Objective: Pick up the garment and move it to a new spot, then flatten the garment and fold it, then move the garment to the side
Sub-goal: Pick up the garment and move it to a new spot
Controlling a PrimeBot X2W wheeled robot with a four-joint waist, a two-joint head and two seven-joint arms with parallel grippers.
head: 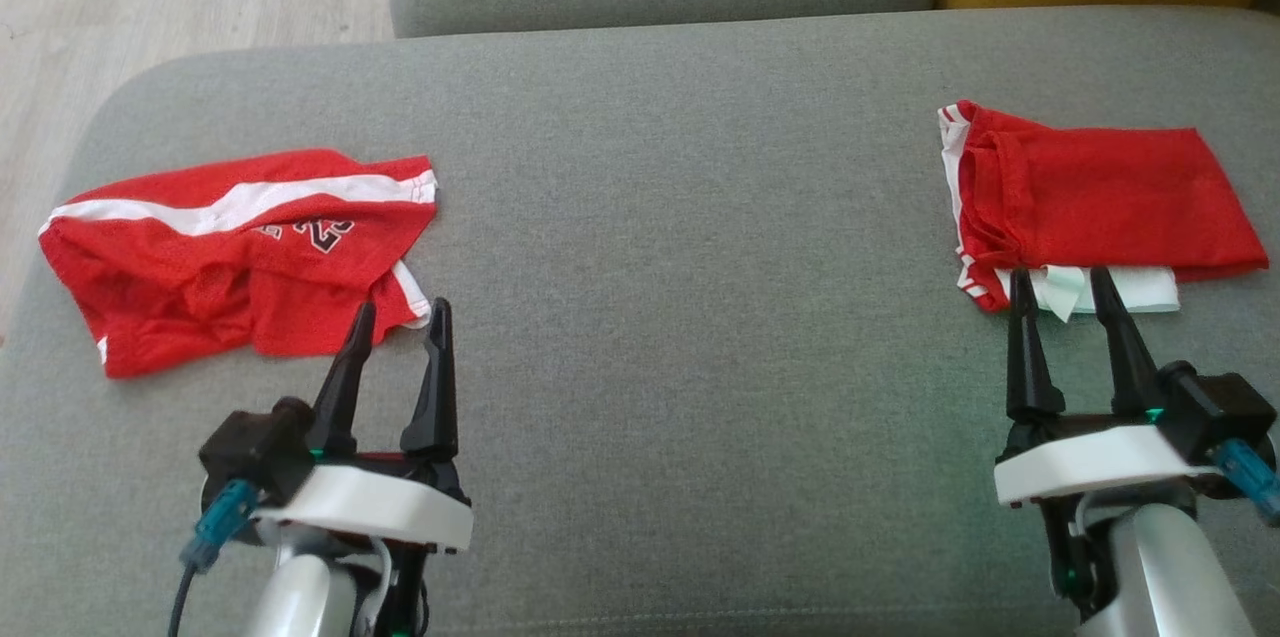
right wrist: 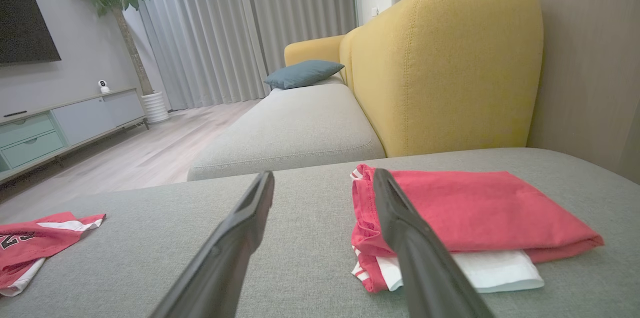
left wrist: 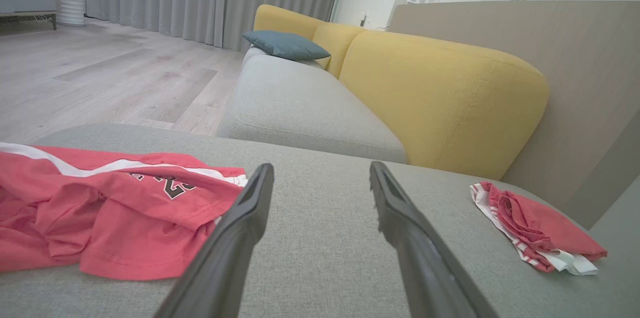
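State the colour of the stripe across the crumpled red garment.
White stripe on the crumpled red garment; head view shows it best.

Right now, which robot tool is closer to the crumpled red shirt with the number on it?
Left. The left tool sits at the near edge of the crumpled red shirt; the right tool is far across the grey cushion, by the folded red pile.

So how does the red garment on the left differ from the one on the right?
The left garment lies rumpled and spread out; the right garment is folded into a neat rectangle. The left garment shows a white stripe and a dark number on top; the right garment's top is plain red, white peeking out underneath. Both are red with white trim, on the grey cushion.
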